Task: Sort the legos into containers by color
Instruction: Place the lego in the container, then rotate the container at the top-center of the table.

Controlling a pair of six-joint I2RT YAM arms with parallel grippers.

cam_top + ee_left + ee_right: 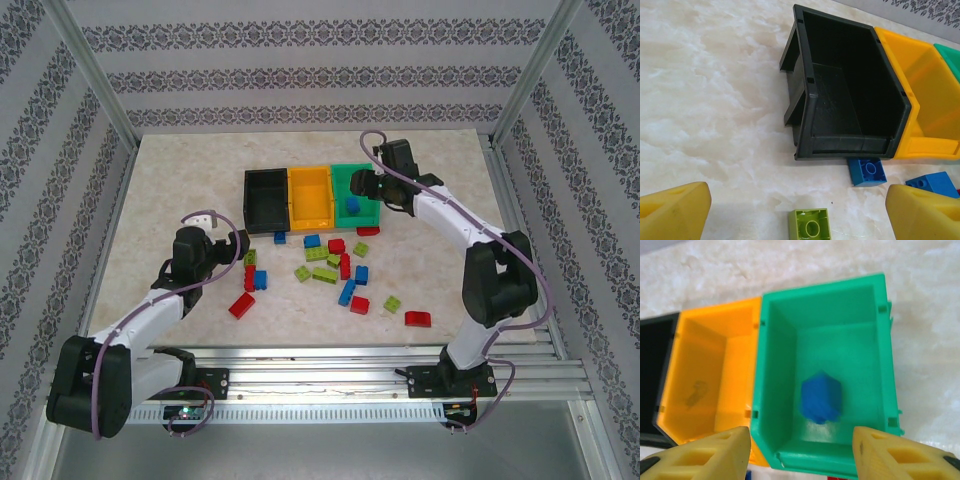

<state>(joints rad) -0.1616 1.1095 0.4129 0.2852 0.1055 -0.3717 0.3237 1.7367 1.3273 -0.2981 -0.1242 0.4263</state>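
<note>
Blue brick [821,397] sits in green bin [777,370], right gripper [800,442] spread above: release step, apparently. Left gripper [797,210] spread over lime brick [810,227] by black bin [805,90]; other legos [325,273] scattered on table [715,100]. Next: lower, pinch.

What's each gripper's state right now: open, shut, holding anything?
Left gripper: open, holding nothing.
Right gripper: open, holding nothing; a blue brick is in the green bin below it.

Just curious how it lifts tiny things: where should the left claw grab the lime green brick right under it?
Probably by its two flat side walls, coming straight down from above. The lime green brick lies flat, hollow side up, with bare table on both sides, and the left claw hangs open above it.
</note>
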